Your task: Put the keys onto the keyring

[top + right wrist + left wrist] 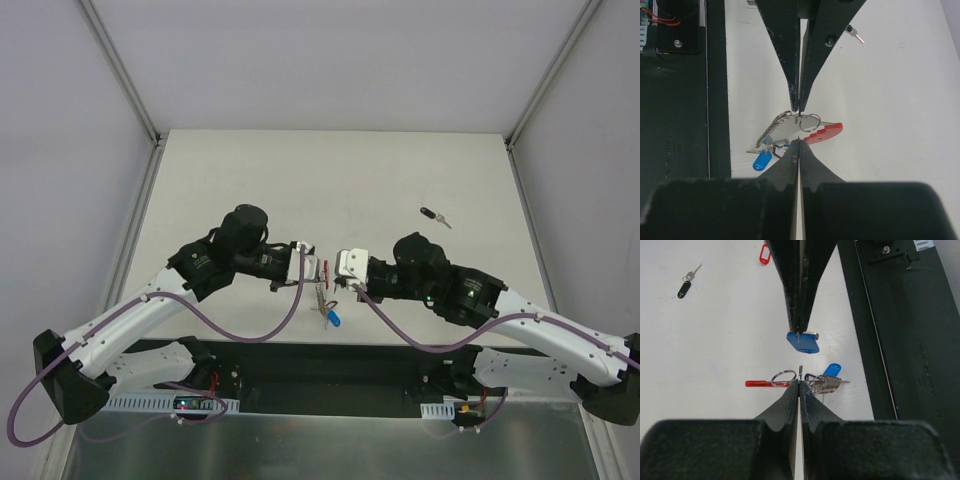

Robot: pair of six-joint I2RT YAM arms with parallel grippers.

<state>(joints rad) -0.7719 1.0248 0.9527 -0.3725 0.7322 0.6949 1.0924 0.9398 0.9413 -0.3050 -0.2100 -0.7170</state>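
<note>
The keyring hangs between the two grippers, with its red band (759,383), a silver ring (784,377) and a coiled chain (828,384) that carries a blue-headed key (832,370). My left gripper (799,382) is shut on a thin metal part of the keyring (323,272). My right gripper (800,332) reaches in opposite it and is shut. In the right wrist view my right gripper (798,140) faces the left gripper (797,110), with the red band (826,132) behind. A blue key (333,319) dangles below.
A black-headed key (432,214) lies on the white table to the back right, also the black-headed key (684,289) in the left wrist view. A red-tagged key (764,254) lies farther off. The dark base plate (910,340) runs along the table's near edge.
</note>
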